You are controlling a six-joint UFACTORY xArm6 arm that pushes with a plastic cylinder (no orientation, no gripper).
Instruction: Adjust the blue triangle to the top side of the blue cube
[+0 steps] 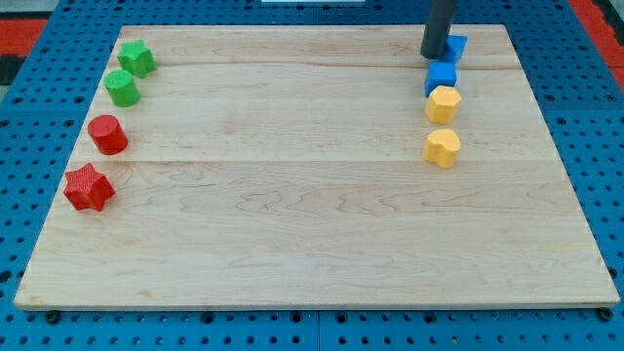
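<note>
No text, label, brand, number or sign is showing legibly anywhere on the tabletop (312,224) or its blocks.

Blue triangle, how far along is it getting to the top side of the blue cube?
Looks nearly done: the blue triangle already sits toward the view's top of the blue cube, close by. In hand: my tip rests at the triangle's left edge. Left: perhaps a small nudge for alignment, if any.
</note>
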